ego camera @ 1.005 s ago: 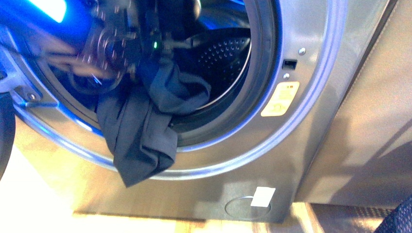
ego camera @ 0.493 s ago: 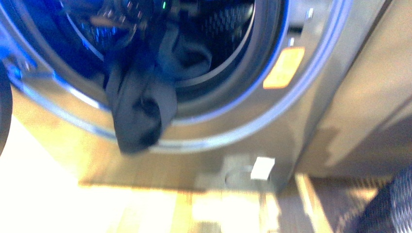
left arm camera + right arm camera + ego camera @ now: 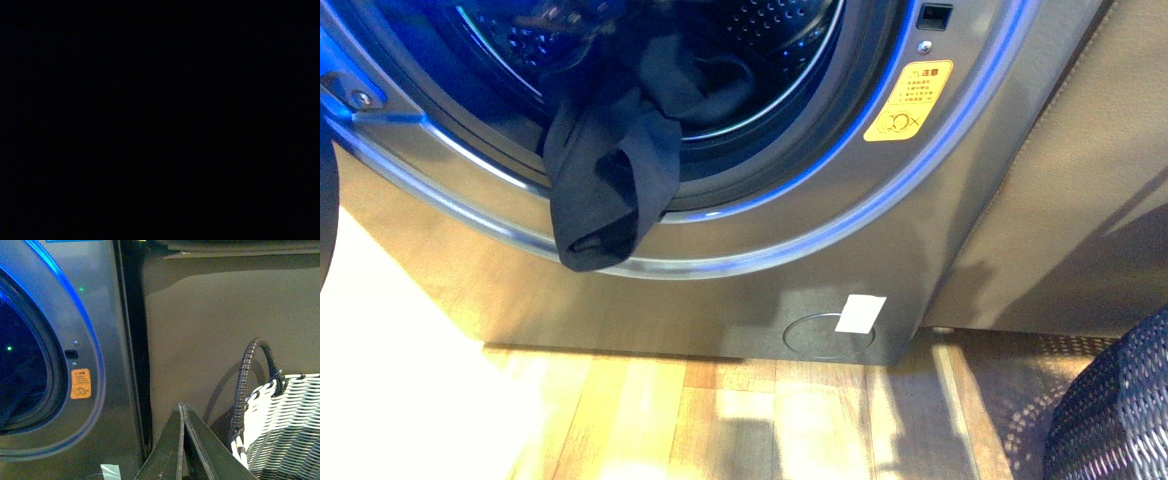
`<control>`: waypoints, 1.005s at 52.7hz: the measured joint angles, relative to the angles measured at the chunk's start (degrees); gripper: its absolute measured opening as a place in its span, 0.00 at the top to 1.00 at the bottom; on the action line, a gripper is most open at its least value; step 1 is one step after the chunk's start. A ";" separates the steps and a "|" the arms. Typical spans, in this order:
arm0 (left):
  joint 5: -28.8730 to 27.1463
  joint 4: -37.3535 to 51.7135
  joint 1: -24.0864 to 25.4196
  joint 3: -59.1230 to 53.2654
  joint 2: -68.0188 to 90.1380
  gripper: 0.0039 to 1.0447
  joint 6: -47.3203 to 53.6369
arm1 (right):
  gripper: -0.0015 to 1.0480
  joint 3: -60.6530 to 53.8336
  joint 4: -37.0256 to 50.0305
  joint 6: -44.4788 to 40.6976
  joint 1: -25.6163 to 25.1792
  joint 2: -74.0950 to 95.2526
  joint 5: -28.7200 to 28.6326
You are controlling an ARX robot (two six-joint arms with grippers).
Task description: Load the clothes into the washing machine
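The washing machine (image 3: 920, 250) is silver-grey with its porthole open and lit blue; the perforated steel drum (image 3: 775, 25) shows inside. The dark navy clothes (image 3: 610, 170) lie over the porthole's lower rim, part inside the drum and a folded end hanging down the front. My left gripper is shut on the clothes inside the drum; only a blurred bit of it (image 3: 560, 14) shows at the top edge. The left wrist view is dark. My right gripper (image 3: 182, 407) is shut and empty, held off to the right of the washing machine (image 3: 107, 340).
A yellow warning sticker (image 3: 910, 100) is right of the porthole and shows in the right wrist view (image 3: 80, 383). A white woven basket (image 3: 285, 430) with a dark handle stands beside a brown wall. A dark woven basket (image 3: 1120, 410) is on the wooden floor (image 3: 720, 420).
The clothes have been drawn up and into the drum, so less hangs down the front. My left arm has gone deeper and almost out of the front view.
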 joint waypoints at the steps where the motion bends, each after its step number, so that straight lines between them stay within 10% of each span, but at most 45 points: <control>1: 0.22 0.04 0.09 -0.17 0.00 0.63 0.02 | 0.98 -0.15 0.00 0.02 0.00 -0.11 0.02; 21: 3.52 6.86 -0.98 -18.73 -8.48 0.05 -1.11 | 0.98 -3.54 0.35 0.00 0.00 -3.02 0.00; 53: 8.52 10.01 -5.62 -48.87 -30.93 0.06 -5.92 | 0.98 -3.54 0.35 0.02 0.00 -3.13 0.00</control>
